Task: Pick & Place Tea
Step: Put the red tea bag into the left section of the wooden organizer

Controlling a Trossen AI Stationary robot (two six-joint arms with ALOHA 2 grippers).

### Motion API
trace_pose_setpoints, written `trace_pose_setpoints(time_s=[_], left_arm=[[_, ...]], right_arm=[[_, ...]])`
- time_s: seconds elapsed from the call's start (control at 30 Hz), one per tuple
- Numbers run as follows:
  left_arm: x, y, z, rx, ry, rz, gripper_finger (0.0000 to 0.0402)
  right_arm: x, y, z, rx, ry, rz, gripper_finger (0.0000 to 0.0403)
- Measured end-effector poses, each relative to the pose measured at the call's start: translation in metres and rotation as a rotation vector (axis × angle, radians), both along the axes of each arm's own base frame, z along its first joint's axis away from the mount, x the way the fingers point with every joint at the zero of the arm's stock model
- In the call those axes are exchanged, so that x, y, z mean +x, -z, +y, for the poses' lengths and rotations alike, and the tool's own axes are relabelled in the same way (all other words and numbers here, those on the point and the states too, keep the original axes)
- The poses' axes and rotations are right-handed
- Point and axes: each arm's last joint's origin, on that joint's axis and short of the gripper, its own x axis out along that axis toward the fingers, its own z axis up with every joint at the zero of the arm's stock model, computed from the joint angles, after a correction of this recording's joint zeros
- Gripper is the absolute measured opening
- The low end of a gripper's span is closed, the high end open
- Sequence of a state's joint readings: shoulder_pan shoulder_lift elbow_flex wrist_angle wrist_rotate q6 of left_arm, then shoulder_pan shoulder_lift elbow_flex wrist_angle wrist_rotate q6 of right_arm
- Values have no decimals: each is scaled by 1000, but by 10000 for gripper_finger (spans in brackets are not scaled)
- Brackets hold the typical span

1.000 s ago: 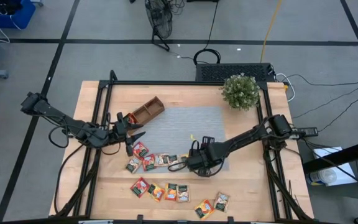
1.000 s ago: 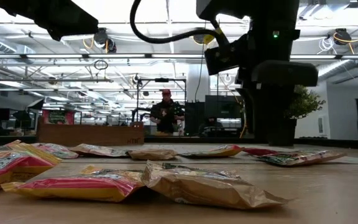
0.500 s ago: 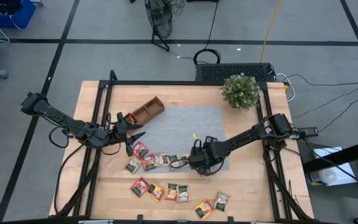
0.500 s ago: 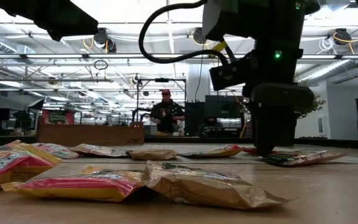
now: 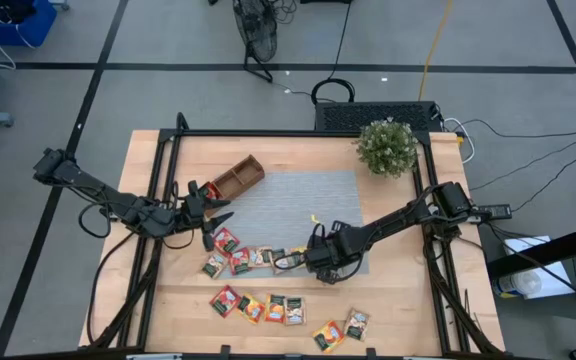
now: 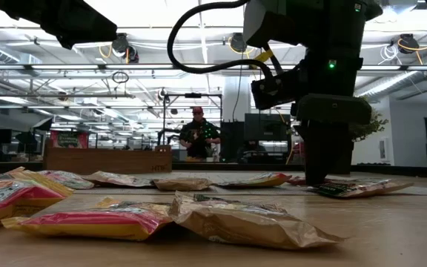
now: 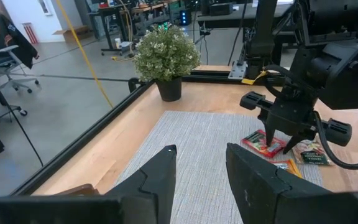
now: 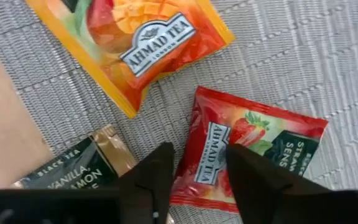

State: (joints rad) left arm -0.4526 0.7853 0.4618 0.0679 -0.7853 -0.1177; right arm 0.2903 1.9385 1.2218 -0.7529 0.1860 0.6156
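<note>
While the left gripper (image 5: 220,215) waits parted, the right gripper (image 8: 194,168) straddles a red sachet (image 8: 247,149), not clearly gripping it.

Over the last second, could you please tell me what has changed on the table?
The right pincer has come down onto the red tea sachet on the grey mat, its fingers straddling the sachet's edge and closing. The left pincer stayed by the wooden tray; the other sachets have not moved.
</note>
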Motion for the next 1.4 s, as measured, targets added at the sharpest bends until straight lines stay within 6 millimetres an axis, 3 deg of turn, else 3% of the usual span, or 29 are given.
trace_pose_setpoints(time_s=[0.3, 0.57, 0.7, 0.97, 1.2, 1.4], left_arm=[[0, 0, 0, -9, -2, -3, 145], [0, -1, 0, -69, -13, -30, 145], [1, -2, 1, -180, -40, -87, 145], [16, 8, 12, -350, -144, -113, 145], [36, 24, 24, -442, -234, -98, 145], [56, 25, 26, -476, -116, -151, 145]], right_arm=[[0, 1, 0, 17, -82, 3, 10], [11, -22, 8, -142, -313, -38, 3], [22, -46, 10, -408, -527, -130, 1], [58, -61, 13, -904, -901, -222, 0], [69, -65, 5, -1160, -983, -333, 0], [70, -62, -3, -1141, -1025, -413, 0]])
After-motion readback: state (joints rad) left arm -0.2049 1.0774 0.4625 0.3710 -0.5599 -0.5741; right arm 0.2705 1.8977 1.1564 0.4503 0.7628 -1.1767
